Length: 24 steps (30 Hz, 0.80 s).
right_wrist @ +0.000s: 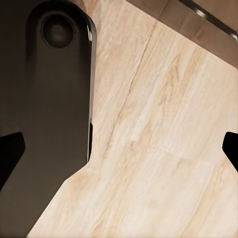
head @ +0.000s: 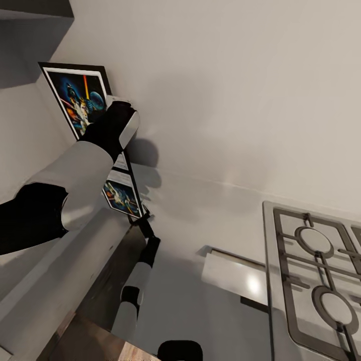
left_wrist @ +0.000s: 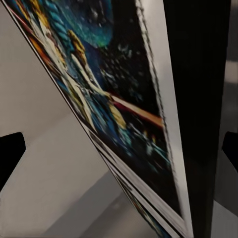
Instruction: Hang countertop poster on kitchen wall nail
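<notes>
The poster [head: 80, 95] stands upright on the kitchen countertop [head: 200, 210], leaning against the side wall at the left, its colourful figures on dark blue facing out. My left arm reaches up to its right edge, the black wrist covering the middle of the frame. In the left wrist view the poster [left_wrist: 114, 104] runs edge-on between the wide-apart fingertips [left_wrist: 10, 156] of my left gripper [left_wrist: 119, 148], which is open around it. My right gripper [right_wrist: 119, 148] is open and points down at the wooden floor [right_wrist: 163, 129]. No wall nails are in view.
A gas hob [head: 316, 265] is set into the countertop at the right. The pale back wall [head: 225, 75] rises behind it. A grey wall cabinet [head: 30, 12] overhangs the poster's corner. The robot's black base [right_wrist: 54, 99] lies under the right gripper.
</notes>
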Tool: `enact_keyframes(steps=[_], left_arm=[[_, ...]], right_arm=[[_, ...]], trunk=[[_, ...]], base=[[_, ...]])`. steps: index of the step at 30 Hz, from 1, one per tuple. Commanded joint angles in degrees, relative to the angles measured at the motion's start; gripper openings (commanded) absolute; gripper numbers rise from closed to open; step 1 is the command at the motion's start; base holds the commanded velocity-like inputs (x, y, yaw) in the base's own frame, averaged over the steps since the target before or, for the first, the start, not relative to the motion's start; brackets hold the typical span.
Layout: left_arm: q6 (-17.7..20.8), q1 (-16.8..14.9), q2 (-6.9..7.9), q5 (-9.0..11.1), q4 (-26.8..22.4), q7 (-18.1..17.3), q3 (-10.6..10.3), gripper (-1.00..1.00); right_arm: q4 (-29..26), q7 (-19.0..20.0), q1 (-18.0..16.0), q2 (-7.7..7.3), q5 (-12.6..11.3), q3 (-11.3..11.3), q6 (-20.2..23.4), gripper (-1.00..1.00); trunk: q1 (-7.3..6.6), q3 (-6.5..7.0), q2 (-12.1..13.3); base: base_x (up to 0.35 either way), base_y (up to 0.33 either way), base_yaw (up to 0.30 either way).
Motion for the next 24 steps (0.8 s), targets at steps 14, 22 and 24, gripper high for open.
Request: enact_keyframes(steps=[14, 22, 24], left_arm=[[0.5, 0.0, -0.07, 0.9, -0.1, -0.3, -0.6, 1.0], [0.6, 0.0, -0.26, 1.0, -0.4, -3.4, -0.7, 1.0], [0.6, 0.0, -0.28, 0.9, -0.5, -3.7, -0.7, 1.0]], right_arm=[[-0.1, -0.6, 0.0, -0.04, 0.4, 0.4, 0.2, 1.0], [-0.1, -0.6, 0.0, -0.04, 0.4, 0.4, 0.2, 1.0], [-0.1, -0.6, 0.0, -0.04, 0.4, 0.4, 0.2, 1.0]], trunk=[[0.0, -1.31, 0.0], [0.0, -2.04, 0.0], [0.0, -2.22, 0.0]], base=[[0.0, 0.0, 0.0], [0.0, 0.0, 0.0], [0.0, 0.0, 0.0]])
